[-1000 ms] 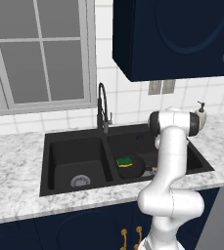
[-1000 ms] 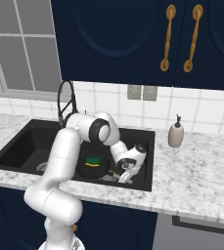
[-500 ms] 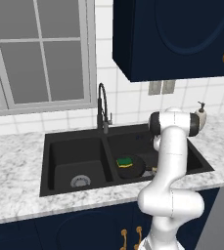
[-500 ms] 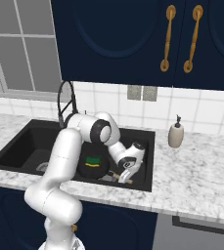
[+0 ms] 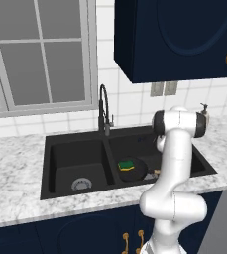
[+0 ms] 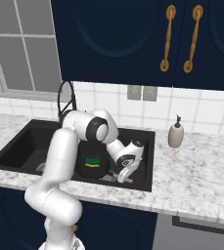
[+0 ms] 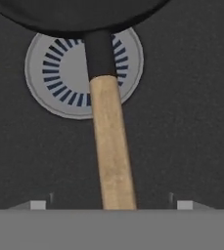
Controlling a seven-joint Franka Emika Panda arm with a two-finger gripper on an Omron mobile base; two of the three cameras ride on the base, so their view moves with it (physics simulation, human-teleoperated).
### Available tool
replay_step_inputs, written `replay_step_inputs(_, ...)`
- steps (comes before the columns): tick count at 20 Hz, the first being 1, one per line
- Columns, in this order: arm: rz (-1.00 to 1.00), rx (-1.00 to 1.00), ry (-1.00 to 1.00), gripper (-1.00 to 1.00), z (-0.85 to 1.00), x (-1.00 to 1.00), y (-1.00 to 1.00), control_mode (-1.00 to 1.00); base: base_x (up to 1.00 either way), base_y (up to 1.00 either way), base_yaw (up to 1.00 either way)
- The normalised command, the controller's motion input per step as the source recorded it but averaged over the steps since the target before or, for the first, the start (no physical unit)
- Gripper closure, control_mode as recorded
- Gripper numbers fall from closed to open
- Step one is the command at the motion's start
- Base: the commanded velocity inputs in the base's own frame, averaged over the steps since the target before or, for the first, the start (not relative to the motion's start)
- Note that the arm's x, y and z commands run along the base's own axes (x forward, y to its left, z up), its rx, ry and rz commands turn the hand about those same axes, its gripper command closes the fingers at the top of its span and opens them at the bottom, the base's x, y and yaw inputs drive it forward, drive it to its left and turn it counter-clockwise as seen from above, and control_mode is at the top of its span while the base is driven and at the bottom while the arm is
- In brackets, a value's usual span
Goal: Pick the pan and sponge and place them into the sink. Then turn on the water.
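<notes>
Pan [image 6: 95, 168], black, wooden handle [image 7: 112, 156]: lies in right basin of sink [image 5: 55, 149] over the drain [image 7: 128, 63], sponge [image 5: 127, 164] inside it, fingers [image 7: 108, 205] spread either side of handle, apparently letting go.

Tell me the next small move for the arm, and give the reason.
Probably lift the end effector straight up off the wooden handle. Its jaws stand open on either side of the handle; the pan, with the sponge in it, already lies in the sink. The faucet runs no water yet.
</notes>
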Motion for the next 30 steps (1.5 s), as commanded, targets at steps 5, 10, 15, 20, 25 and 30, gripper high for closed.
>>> replay_step_inputs(5, 0.00, 0.00, -0.01, -1.00, 0.72, -0.19, 0.10, -1.00, 0.00, 0.00, 0.00)
replay_step_inputs(10, 0.00, 0.00, -0.09, -1.00, 1.00, -0.22, 0.22, -1.00, 0.00, 0.00, 0.00)
replay_step_inputs(15, 0.00, 0.01, -0.08, -1.00, 1.00, -0.17, 0.30, -1.00, 0.00, 0.00, 0.00)
replay_step_inputs(20, -0.03, 0.05, -0.19, -1.00, 1.00, -0.50, 0.16, -1.00, 0.00, 0.00, 0.00)
replay_step_inputs(25, -0.02, 0.17, -0.22, -1.00, 0.93, -0.82, 0.06, -1.00, 0.00, 0.00, 0.00)
replay_step_inputs(30, 0.00, 0.18, -0.23, -1.00, 0.61, -0.39, 0.22, -1.00, 0.00, 0.00, 0.00)
